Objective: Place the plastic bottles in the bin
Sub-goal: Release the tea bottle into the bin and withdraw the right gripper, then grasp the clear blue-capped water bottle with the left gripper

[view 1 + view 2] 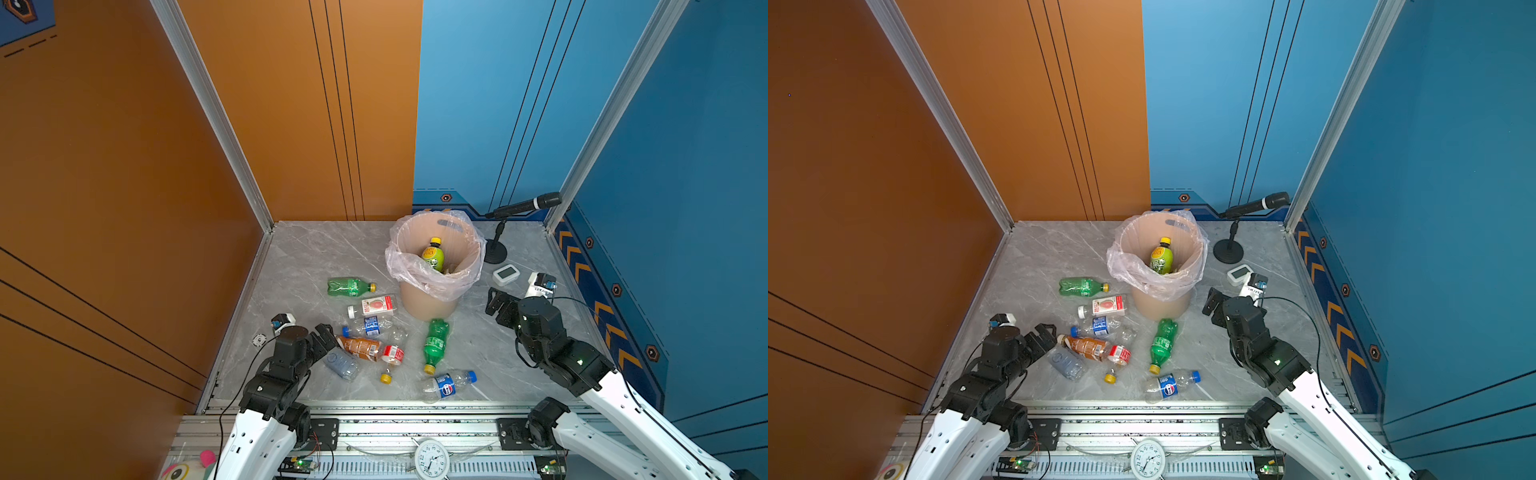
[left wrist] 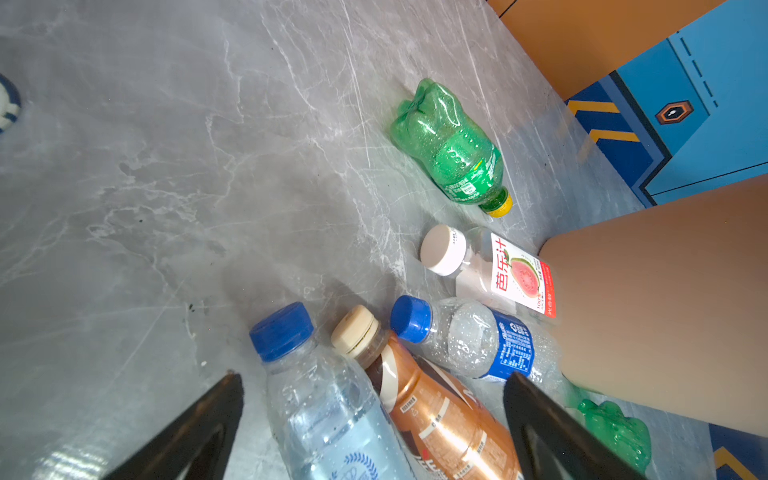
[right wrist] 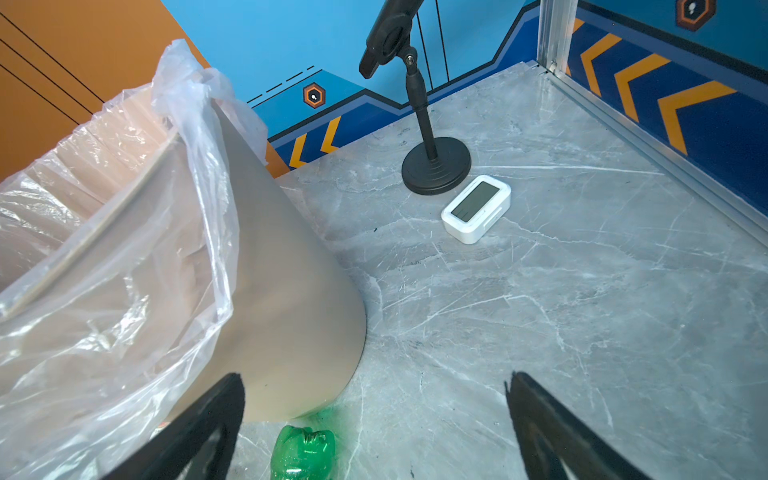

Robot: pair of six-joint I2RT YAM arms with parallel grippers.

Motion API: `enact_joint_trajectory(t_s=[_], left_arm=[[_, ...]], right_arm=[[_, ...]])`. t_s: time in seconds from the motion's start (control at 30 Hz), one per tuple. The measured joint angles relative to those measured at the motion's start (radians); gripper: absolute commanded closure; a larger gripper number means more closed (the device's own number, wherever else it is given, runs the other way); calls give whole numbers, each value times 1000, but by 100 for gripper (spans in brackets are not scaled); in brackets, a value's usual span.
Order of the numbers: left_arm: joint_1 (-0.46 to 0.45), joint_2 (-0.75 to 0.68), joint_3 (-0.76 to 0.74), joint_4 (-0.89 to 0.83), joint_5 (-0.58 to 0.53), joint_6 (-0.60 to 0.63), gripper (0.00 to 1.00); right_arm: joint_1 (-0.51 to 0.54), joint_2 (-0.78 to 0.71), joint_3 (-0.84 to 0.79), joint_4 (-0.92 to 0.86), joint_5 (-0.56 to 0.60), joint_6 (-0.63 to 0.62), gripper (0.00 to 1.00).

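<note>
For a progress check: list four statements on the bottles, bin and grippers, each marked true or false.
1. A yellow-capped bottle is in the bin. True.
2. The left gripper grips a bottle. False: it is open and holds nothing.
3. The right gripper is open. True.
4. The Pepsi bottle is in the bin. False: it lies on the table.
</note>
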Motion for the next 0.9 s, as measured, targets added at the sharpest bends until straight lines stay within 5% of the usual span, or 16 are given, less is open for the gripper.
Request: enact_joint_trajectory(t_s=[0.3,0.9], left_arm=[[-19,42,10,-120,97,-81,8],[-177,107,-42,-99,87,-211,13]], right_arm=[[-6,74,-16,6,-3,17,0],[-59,73,-60,35,-37,30,0]])
